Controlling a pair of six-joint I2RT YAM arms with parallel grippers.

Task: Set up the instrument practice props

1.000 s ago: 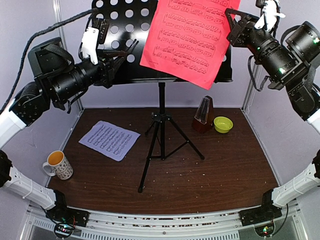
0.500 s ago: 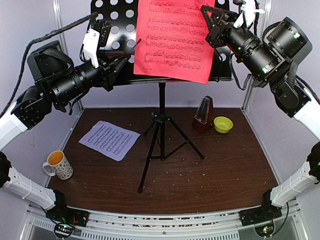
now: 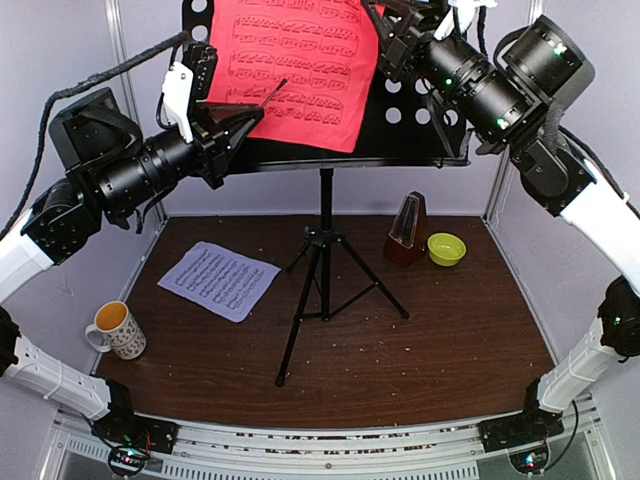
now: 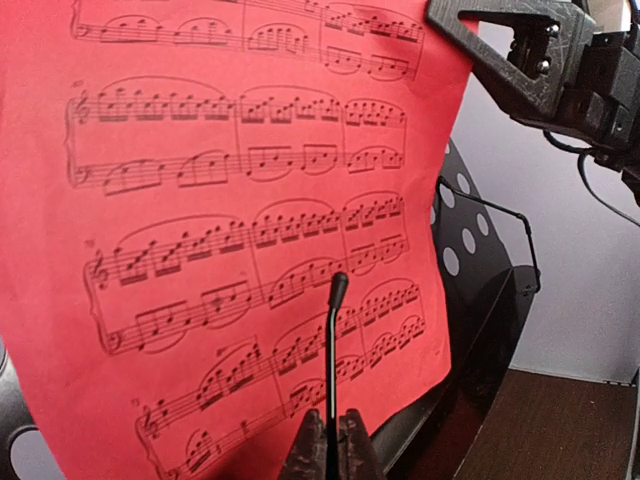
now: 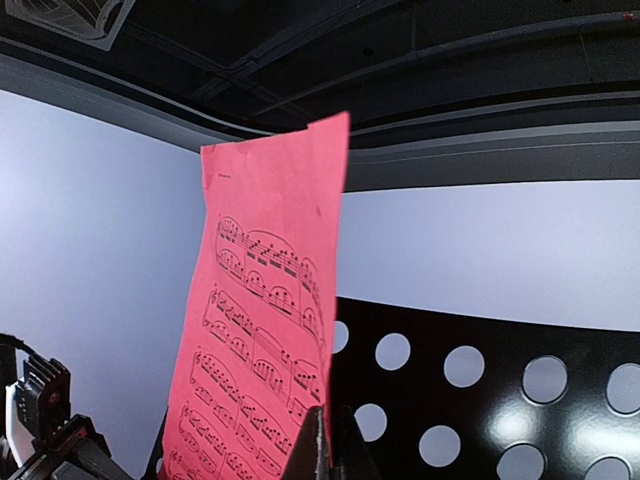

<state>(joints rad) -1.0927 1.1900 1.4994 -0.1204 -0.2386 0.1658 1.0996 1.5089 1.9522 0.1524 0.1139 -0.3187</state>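
The black perforated music stand rises on tripod legs from the middle of the table. A red sheet of printed music lies against its desk on the left side, with my right gripper shut on the sheet's right edge. The right wrist view has the jaws pinching the red sheet in front of the stand. My left gripper is shut on the stand's thin black page-holder wire, which stands up over the red sheet. The white sheet lies flat on the table. The brown metronome stands at the back right.
A yellow-green bowl sits right of the metronome. A patterned mug stands at the front left. The tripod legs spread over the table's middle. Pale booth walls close in the left, back and right.
My right gripper has carried the red sheet leftward and upward across the stand's desk and straightened it. The left gripper has kept its hold on the wire and shifted slightly.
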